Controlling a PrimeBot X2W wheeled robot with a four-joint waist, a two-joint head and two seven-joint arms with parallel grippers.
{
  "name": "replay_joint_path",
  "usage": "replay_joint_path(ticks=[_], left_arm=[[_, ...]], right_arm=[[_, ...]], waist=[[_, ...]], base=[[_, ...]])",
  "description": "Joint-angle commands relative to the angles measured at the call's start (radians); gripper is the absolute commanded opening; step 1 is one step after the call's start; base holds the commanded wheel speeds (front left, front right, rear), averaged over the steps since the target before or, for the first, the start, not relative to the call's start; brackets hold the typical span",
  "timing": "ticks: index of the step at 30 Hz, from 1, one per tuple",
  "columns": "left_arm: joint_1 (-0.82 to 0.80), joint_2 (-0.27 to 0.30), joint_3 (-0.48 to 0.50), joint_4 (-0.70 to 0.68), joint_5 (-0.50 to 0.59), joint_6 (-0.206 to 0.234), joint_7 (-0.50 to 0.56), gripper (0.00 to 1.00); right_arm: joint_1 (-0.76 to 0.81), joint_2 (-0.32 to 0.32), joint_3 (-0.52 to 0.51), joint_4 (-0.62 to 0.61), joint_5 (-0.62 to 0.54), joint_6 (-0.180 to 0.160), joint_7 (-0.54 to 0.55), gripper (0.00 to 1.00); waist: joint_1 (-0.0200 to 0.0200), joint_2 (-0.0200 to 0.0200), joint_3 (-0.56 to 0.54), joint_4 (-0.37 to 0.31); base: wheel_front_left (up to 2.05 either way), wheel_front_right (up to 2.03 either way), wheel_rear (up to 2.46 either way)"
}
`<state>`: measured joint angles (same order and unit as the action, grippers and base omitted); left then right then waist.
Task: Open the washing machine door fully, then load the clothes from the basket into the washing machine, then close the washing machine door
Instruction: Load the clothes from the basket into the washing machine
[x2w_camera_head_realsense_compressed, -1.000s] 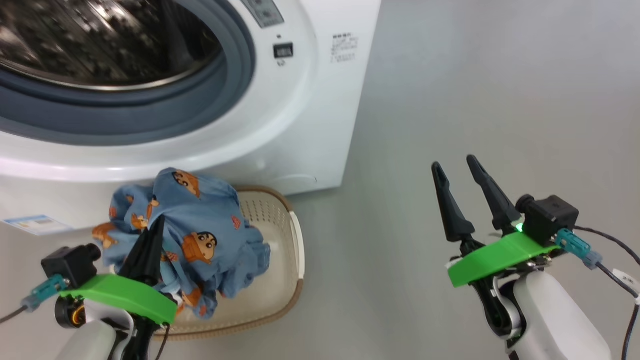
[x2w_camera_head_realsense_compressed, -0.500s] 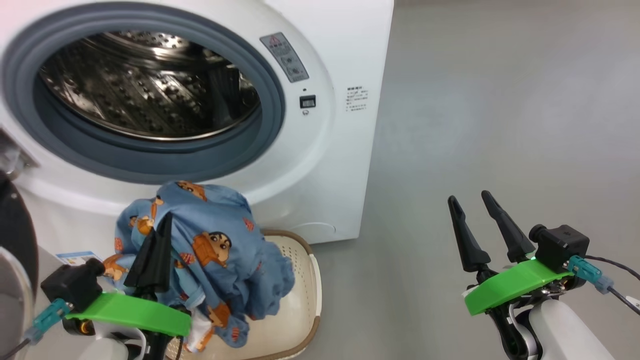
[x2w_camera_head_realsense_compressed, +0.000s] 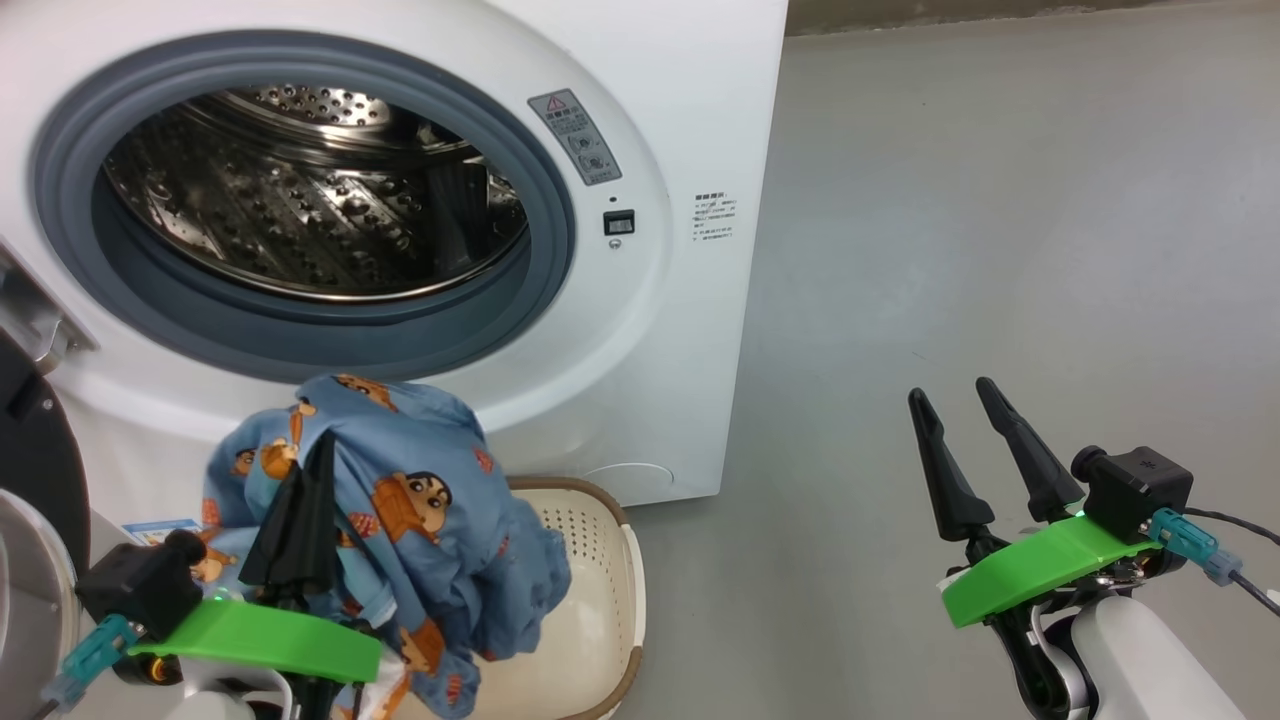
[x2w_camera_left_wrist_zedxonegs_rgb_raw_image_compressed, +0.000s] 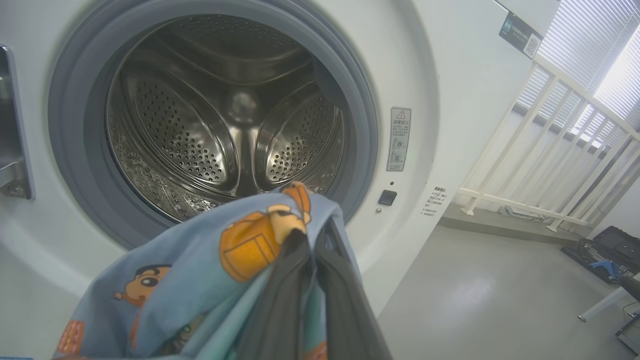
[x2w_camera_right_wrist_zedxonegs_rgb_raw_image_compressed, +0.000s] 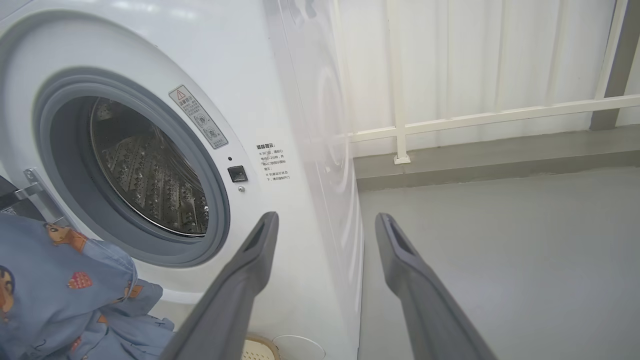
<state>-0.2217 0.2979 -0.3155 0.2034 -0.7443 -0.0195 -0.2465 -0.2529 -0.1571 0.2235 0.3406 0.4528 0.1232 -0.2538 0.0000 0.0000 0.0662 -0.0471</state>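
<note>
The washing machine (x2w_camera_head_realsense_compressed: 680, 300) stands with its steel drum (x2w_camera_head_realsense_compressed: 310, 220) exposed. Its black washing machine door (x2w_camera_head_realsense_compressed: 35, 470) is swung out at the left edge. My left gripper (x2w_camera_head_realsense_compressed: 322, 445) is shut on the light blue cartoon-print clothes (x2w_camera_head_realsense_compressed: 420, 500) and holds the bundle up above the cream basket (x2w_camera_head_realsense_compressed: 630, 600), just below the drum's grey ring. In the left wrist view the clothes (x2w_camera_left_wrist_zedxonegs_rgb_raw_image_compressed: 200, 260) drape over my closed left gripper (x2w_camera_left_wrist_zedxonegs_rgb_raw_image_compressed: 310, 240), in front of the drum (x2w_camera_left_wrist_zedxonegs_rgb_raw_image_compressed: 225, 115). My right gripper (x2w_camera_head_realsense_compressed: 950, 390) hangs open over the floor, right of the machine, holding nothing.
Bare grey floor (x2w_camera_head_realsense_compressed: 1000, 200) stretches to the right of the machine. A white railing (x2w_camera_right_wrist_zedxonegs_rgb_raw_image_compressed: 475, 117) runs behind it. A dark case (x2w_camera_left_wrist_zedxonegs_rgb_raw_image_compressed: 605, 245) lies on the floor at the far right in the left wrist view.
The head camera has tilted up, so more of the drum shows. My left gripper has lifted the clothes higher out of the basket, toward the drum opening. The right gripper has stayed open and risen a little.
</note>
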Motion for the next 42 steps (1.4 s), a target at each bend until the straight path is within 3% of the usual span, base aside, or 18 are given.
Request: replay_joint_path(ticks=[1, 14, 19, 24, 30, 36, 42], left_arm=[[-0.044, 0.033, 0.041, -0.032, 0.018, 0.007, -0.005, 0.0], [-0.282, 0.07, 0.077, 0.059, 0.03, -0.006, 0.006, 0.0], [-0.43, 0.073, 0.065, 0.203, 0.039, -0.036, 0.021, 0.0], [-0.613, 0.081, 0.055, 0.437, 0.039, -0.075, 0.023, 0.0], [-0.79, 0.116, 0.04, 0.625, 0.039, -0.102, 0.021, 0.0], [-0.943, 0.156, 0.015, 0.748, 0.035, -0.11, 0.018, 0.0], [-1.071, 0.197, -0.03, 0.787, 0.032, -0.111, 0.005, 0.0]], right_arm=[[0.004, -0.009, 0.019, -0.025, 0.018, 0.008, -0.008, 1.0], [-0.023, -0.005, 0.019, -0.038, -0.001, 0.008, -0.008, 1.0], [-0.044, 0.001, 0.019, -0.045, -0.019, 0.008, -0.008, 1.0], [-0.081, 0.018, 0.021, -0.066, -0.047, 0.008, -0.008, 1.0], [-0.106, 0.043, 0.004, -0.104, -0.079, 0.008, -0.008, 1.0], [-0.105, 0.074, -0.019, -0.145, -0.103, 0.008, -0.008, 1.0], [-0.11, 0.096, -0.023, -0.181, -0.116, 0.008, -0.008, 1.0]], waist=[[0.0, 0.0, 0.0, -0.002], [0.0, 0.0, 0.082, -0.025], [0.0, 0.0, 0.156, -0.047], [0.0, 0.0, 0.264, -0.097], [0.0, 0.0, 0.397, -0.151], [0.0, 0.0, 0.513, -0.202], [0.0, 0.0, 0.597, -0.242]], base=[[0.0, 0.0, 0.0], [0.0, 0.0, 0.0], [0.0, 0.0, 0.0], [0.0, 0.0, 0.0], [0.0, 0.0, 0.0], [0.0, 0.0, 0.0], [0.0, 0.0, 0.0]])
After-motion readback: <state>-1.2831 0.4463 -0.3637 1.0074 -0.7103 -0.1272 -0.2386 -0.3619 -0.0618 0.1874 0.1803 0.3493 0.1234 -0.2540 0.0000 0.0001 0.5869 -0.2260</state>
